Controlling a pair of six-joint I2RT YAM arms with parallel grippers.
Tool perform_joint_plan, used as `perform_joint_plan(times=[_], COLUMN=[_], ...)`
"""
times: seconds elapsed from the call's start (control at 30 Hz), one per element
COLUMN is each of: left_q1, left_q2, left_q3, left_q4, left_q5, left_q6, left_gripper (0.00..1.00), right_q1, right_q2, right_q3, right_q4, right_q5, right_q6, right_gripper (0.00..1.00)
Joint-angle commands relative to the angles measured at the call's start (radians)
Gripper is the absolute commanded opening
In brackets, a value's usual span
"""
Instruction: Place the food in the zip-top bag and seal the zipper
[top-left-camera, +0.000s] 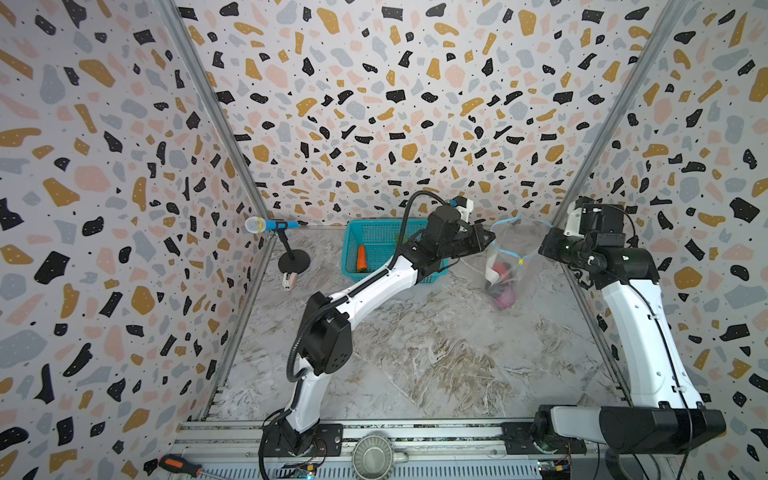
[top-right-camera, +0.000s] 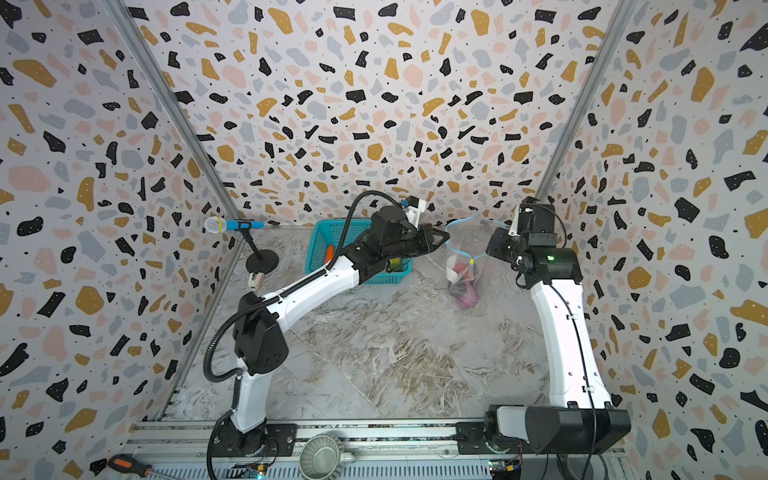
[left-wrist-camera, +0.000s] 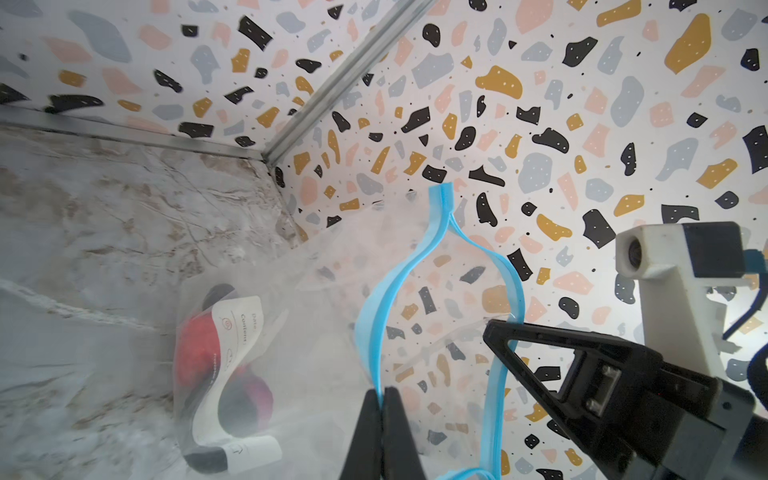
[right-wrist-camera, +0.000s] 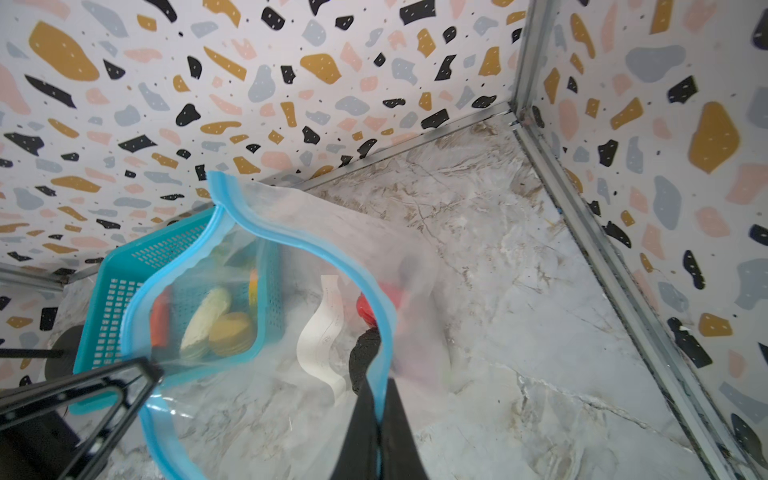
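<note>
1. My left gripper (left-wrist-camera: 381, 395) is clamped tight on one strip of the zipper (left-wrist-camera: 388, 282).
2. My right gripper (right-wrist-camera: 377, 388) is pinched on the opposite strip; the mouth gapes wide between the two.
3. The zip-top bag (top-left-camera: 513, 237) hangs between my grippers at the far right of the table (top-left-camera: 415, 353), just right of the teal basket (top-left-camera: 376, 237).
4. The yellow slider tab (top-left-camera: 520, 262) sits at the zipper's near end.
5. Red food (left-wrist-camera: 195, 353) and darker pieces lie in the bag's bottom, beside its white label (left-wrist-camera: 226, 332).
6. A carrot (top-left-camera: 361, 257), corn (right-wrist-camera: 208, 316) and a potato (right-wrist-camera: 232, 332) lie in the basket.
</note>
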Motion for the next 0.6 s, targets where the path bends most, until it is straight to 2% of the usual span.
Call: perform_joint_plan(times=[0.0, 0.07, 0.13, 0.27, 0.37, 0.57], left_q1=[-0.043, -0.055, -0.058, -0.055, -0.043, -0.008], left_q2=[0.094, 0.138, 0.148, 0.095, 0.066, 0.005], left_q3=[0.157, 0.201, 0.172, -0.046, -0.155, -0.371], left_q4=[0.01, 0.024, 0.068, 0.237, 0.253, 0.36], left_q5=[0.035, 0.046, 0.058, 0.06, 0.062, 0.053], left_q6=[-0.057, -0.081, -0.113, -0.177, -0.176, -0.179], left_gripper=[0.0, 0.0, 0.0, 0.0, 0.0, 0.0], right_q1=[-0.055, -0.066, -0.066, -0.069, -0.064, 0.046], right_q2=[-0.04, -0.052, -0.06, -0.06, -0.071, -0.04], right_q3=[-0.004, -0.006, -0.019, -0.074, -0.155, -0.299], right_q4=[-0.009, -0.012, -0.007, 0.013, 0.056, 0.148], right_q5=[-0.026, -0.013, -0.016, -0.099, -0.153, -0.187], right_q6=[-0.034, -0.038, -0.036, -0.021, -0.002, 0.047], right_gripper=[0.0, 0.0, 0.0, 0.0, 0.0, 0.0])
